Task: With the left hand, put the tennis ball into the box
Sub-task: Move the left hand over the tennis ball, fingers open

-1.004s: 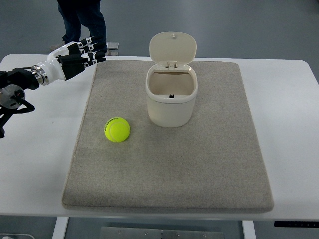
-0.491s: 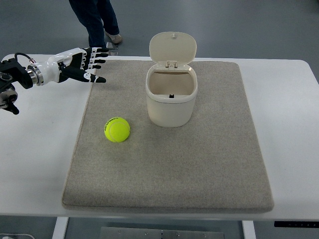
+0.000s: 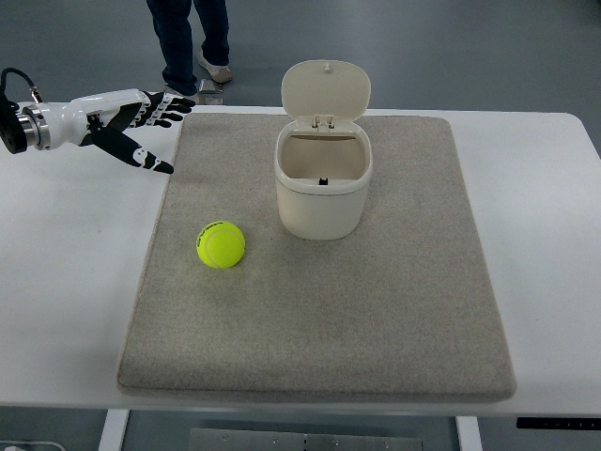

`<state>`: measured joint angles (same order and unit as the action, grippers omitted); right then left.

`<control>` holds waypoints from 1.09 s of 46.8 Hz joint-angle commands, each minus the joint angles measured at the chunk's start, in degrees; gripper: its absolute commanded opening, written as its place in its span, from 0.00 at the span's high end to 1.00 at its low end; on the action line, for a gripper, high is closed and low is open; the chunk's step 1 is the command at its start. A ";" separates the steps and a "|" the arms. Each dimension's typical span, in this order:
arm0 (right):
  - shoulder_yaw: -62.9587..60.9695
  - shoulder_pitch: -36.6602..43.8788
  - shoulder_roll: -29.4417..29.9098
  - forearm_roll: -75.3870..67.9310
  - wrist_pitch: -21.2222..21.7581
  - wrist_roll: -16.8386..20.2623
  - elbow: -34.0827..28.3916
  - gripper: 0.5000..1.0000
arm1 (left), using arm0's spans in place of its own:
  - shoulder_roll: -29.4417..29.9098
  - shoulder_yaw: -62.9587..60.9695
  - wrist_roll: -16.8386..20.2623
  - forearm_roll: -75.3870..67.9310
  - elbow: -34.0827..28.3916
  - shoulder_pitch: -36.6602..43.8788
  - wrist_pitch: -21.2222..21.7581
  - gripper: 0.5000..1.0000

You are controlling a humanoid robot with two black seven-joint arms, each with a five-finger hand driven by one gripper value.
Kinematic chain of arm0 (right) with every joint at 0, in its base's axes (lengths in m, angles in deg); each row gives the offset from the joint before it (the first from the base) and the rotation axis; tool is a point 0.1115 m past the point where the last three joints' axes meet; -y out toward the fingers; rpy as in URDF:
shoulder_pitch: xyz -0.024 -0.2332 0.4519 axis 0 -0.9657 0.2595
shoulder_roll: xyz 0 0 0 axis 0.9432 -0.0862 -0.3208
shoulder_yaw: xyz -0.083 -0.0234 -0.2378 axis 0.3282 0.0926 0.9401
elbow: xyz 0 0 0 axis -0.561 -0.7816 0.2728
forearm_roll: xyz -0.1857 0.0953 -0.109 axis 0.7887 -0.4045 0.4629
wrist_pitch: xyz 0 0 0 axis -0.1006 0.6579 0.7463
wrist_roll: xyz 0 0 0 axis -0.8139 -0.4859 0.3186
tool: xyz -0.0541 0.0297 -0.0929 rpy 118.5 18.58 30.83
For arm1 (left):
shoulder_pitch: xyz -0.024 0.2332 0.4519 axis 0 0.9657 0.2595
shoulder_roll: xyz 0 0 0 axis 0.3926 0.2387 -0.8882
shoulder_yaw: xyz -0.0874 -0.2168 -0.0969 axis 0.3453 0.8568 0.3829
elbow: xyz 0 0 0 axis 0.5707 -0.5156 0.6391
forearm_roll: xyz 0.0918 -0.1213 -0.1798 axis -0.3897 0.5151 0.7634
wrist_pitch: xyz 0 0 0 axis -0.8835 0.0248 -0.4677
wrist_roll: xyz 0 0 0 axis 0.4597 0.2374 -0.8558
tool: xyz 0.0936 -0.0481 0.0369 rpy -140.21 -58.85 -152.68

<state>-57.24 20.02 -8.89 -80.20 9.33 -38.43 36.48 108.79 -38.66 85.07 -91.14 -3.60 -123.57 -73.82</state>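
One fuzzy yellow-green tennis ball [image 3: 221,244] lies on a grey felt mat [image 3: 376,310], just left of one cream plastic box [image 3: 322,188], whose hinged lid stands open; the box looks empty. Well left of the box, the white-and-black left hand [image 3: 131,117] hovers, fingers spread, holding nothing.

Left hand [image 3: 117,120] farther left, thumb splayed

One tennis ball [image 3: 221,244], one box [image 3: 321,185], one mat [image 3: 376,310], one robot hand [image 3: 131,117].
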 commanded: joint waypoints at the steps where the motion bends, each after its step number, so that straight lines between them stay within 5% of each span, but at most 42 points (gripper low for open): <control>1: 0.03 0.00 0.00 0.00 0.01 0.05 0.00 0.12 | 0.55 -0.05 1.91 -6.47 0.51 0.00 0.27 0.02; 9: 0.03 0.00 0.00 0.00 0.01 0.05 0.00 0.12 | 0.90 -0.93 5.60 -17.65 1.30 0.08 3.52 0.02; 34: 0.03 0.00 0.00 0.00 0.01 0.05 0.00 0.12 | 4.94 -3.48 8.67 -26.70 15.36 -0.09 4.49 0.03; 51: -0.05 0.00 0.00 0.00 0.01 -0.04 0.00 0.12 | 6.61 -6.29 9.65 -34.62 22.82 -0.18 12.57 0.05</control>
<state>-57.24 20.02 -8.89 -80.20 9.32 -38.40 36.48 114.94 -43.88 94.74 -124.50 17.11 -123.69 -61.71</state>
